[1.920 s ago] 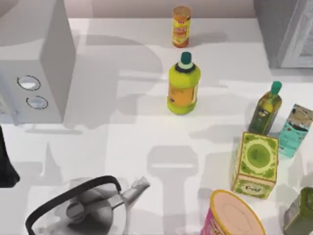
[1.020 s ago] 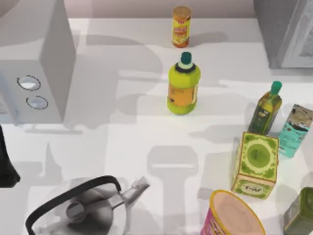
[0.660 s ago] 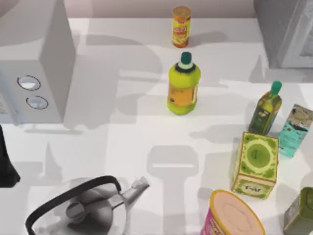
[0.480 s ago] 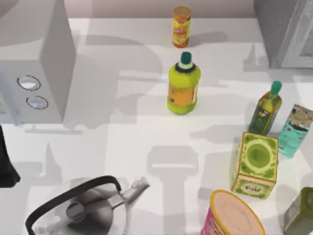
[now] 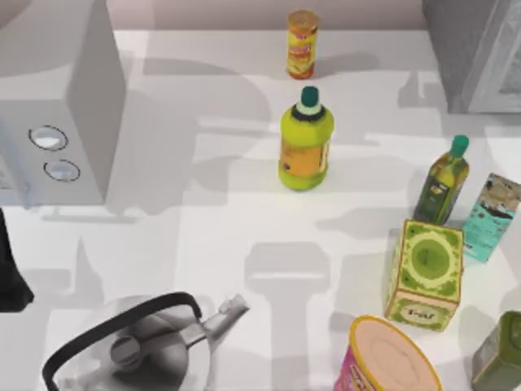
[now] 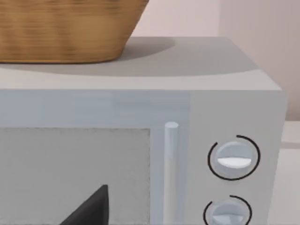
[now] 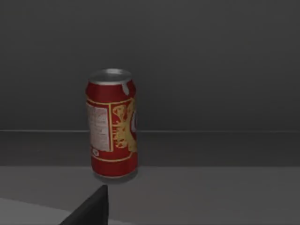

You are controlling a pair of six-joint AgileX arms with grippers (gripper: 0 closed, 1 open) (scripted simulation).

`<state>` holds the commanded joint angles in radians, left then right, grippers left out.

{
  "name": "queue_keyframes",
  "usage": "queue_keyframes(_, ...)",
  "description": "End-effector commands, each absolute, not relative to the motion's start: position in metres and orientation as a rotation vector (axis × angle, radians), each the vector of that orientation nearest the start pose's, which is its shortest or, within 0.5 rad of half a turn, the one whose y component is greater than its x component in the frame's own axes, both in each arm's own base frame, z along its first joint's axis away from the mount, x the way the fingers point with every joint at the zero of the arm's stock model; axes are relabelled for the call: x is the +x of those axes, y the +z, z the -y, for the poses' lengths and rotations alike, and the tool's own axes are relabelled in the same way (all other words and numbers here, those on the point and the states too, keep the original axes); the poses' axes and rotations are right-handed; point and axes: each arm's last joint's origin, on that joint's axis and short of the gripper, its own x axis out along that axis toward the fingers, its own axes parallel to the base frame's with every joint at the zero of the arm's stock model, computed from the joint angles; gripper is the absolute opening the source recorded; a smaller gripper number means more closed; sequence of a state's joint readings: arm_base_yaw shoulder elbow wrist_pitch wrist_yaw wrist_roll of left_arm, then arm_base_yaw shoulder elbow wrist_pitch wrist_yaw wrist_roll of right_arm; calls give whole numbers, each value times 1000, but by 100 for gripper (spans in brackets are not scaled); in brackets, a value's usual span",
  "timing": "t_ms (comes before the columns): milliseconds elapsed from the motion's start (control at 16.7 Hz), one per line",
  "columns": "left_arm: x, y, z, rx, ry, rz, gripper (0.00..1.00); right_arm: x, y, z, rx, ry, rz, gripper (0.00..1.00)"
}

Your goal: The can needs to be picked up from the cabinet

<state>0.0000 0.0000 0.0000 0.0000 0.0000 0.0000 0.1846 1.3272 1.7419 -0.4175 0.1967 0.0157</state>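
Note:
A red can (image 7: 111,125) with yellow markings and a silver top stands upright on a dark shelf inside the cabinet (image 7: 215,93), as the right wrist view shows. A dark part of my right gripper (image 7: 91,208) sits in front of the can, a short way off and apart from it. In the top view the cabinet (image 5: 460,49) is the grey box with a pale panelled door at the table's back right corner. My left gripper (image 6: 91,208) faces the grey appliance with two dials (image 6: 234,157) at the table's left.
A green-yellow bottle (image 5: 305,142) stands mid-table, an orange tube (image 5: 301,43) at the back. An oil bottle (image 5: 444,181), a teal carton (image 5: 495,213), a green box (image 5: 426,273) and a pink tub (image 5: 391,358) crowd the right. A kettle (image 5: 138,346) sits front left. A basket (image 6: 65,28) tops the appliance.
A small shadow on the table beside the cabinet has crept toward the back right. None of the objects on the table has moved.

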Motion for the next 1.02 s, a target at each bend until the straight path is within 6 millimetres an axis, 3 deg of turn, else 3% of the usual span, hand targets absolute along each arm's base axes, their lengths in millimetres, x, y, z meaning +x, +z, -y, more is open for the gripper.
queue_keyframes(180,106,160,1,0,0,0,100,261,509,-50,1,-3,5,100)
queue_keyframes(600,106,160,1,0,0,0,100,328,484,-100,-3,-15,8,100)
queue_keyframes(1020,106,160,1,0,0,0,100,334,482,-103,-2,-17,8,100)
